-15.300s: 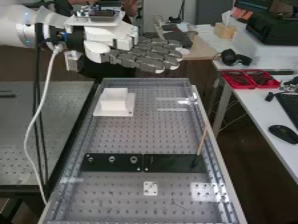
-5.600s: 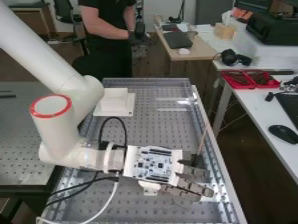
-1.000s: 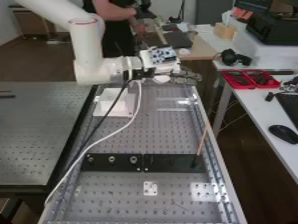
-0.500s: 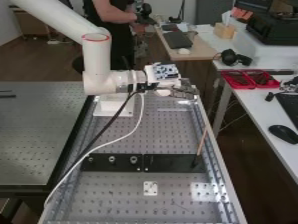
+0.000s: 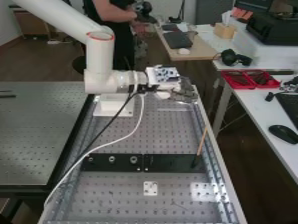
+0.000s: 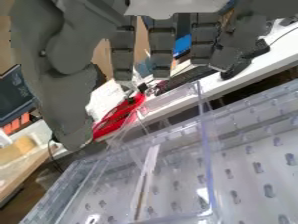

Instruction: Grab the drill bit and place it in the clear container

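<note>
At the far right corner of the perforated bench, my hand (image 5: 184,91) is over the clear container (image 5: 171,106), its fingers spread and loosely extended. In the wrist view my hand (image 6: 161,47) has fingers hanging nearly straight, apart from the big thumb, with no object visible between them. Below the fingertips is the transparent container (image 6: 208,165), its walls see-through. A pale strip with a thin brownish line (image 6: 141,192) crosses the container area; I cannot tell whether that line is the drill bit.
A white block on a square base (image 5: 106,107) stands beside the arm. Nearer are black plates (image 5: 113,161) with round fittings and a tilted orange-brown rod (image 5: 201,142). Red trays (image 5: 247,79) lie on the right-hand desk. Cables drape across the bench's left side.
The hand has lowered toward the bench from its place a second ago, and its fingers have turned downward and spread apart. The arm has barely shifted in the last half second.
</note>
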### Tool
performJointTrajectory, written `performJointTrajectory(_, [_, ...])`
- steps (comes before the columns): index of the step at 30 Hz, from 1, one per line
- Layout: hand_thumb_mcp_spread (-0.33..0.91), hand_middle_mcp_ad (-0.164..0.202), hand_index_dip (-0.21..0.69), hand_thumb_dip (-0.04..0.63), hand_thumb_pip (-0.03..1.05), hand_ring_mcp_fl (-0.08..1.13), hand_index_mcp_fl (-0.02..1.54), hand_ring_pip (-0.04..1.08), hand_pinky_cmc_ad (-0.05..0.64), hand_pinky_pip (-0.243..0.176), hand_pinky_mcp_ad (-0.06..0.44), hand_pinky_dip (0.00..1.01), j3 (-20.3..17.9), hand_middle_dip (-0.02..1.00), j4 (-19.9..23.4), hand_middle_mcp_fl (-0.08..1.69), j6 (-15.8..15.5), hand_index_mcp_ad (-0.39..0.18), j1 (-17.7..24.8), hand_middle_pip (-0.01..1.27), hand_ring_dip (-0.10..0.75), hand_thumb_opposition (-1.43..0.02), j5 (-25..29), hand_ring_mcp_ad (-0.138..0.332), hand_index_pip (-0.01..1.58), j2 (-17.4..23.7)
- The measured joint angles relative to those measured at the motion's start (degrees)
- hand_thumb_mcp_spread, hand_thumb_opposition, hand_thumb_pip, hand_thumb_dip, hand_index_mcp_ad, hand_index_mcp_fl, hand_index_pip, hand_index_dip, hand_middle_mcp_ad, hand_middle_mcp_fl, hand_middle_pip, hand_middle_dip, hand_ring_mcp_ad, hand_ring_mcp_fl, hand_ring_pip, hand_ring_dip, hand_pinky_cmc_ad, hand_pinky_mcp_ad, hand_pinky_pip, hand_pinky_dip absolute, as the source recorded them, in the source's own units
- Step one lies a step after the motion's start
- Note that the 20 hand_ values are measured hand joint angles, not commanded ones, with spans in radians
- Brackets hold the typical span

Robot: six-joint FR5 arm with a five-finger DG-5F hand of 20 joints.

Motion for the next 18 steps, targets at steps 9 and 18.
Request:
performJointTrajectory(9, [0.35, 0.077, 0.218, 0.197, 0.62, 0.01, 0.1, 0.08, 0.312, -0.101, 0.148, 0.35, -0.6, 0.24, 0.6, 0.12, -1.0, -0.129, -0.5, 0.11, 0.075, -0.73, -0.5, 0.215, 0.14, 2.2])
performJointTrajectory(18, [0.33, 0.077, 0.23, 0.197, 0.61, 0.01, 0.1, 0.08, 0.311, -0.108, 0.148, 0.36, -4.3, 0.24, 2.5, 0.11, -4.3, -0.129, -3.0, 0.11, 0.075, -0.73, -0.2, 0.215, 0.12, 9.8])
